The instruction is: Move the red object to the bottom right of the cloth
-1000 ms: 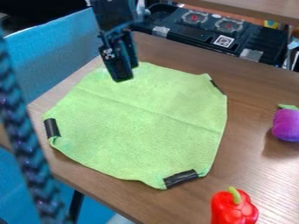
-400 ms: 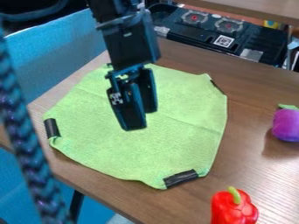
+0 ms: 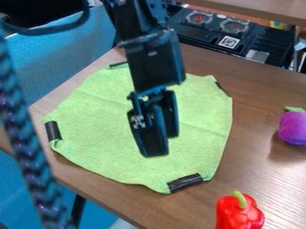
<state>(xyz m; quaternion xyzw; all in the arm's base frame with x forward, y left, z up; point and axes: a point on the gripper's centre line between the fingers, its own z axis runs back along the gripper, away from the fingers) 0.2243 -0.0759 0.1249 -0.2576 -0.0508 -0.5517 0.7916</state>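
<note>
1. Task object: red pepper (image 3: 239, 214), apparently a toy. Located on the table (image 3: 197, 62) at the lower right of the view, off the cloth (image 3: 113, 129), near its lower taped corner. It stands stem up, its base cut off by the view's edge.
2. Handling, as judged: light, smooth and somewhat slippery, with a firm shell; low risk of breakage. Recommended grip: both sides of the body, below the green stem (image 3: 241, 199). The stem alone would be a poor hold, and a high pinch could let the rounded shoulders slip out.
3. Gripper (image 3: 165, 145): above the middle of the cloth, well apart from the pepper. Jaw opening: cannot be determined.
4. Surface: wood-grain top; cloth spread with a shallow crease and black tape (image 3: 185, 182) at the lower corner. A raised edge could snag the pepper. A purple eggplant (image 3: 293, 128) lies to the right, well clear of the cloth.
5. Room: black toy stove (image 3: 206, 33) behind, blue panel (image 3: 62, 56) at left, braided cable (image 3: 28, 156) in the foreground.
</note>
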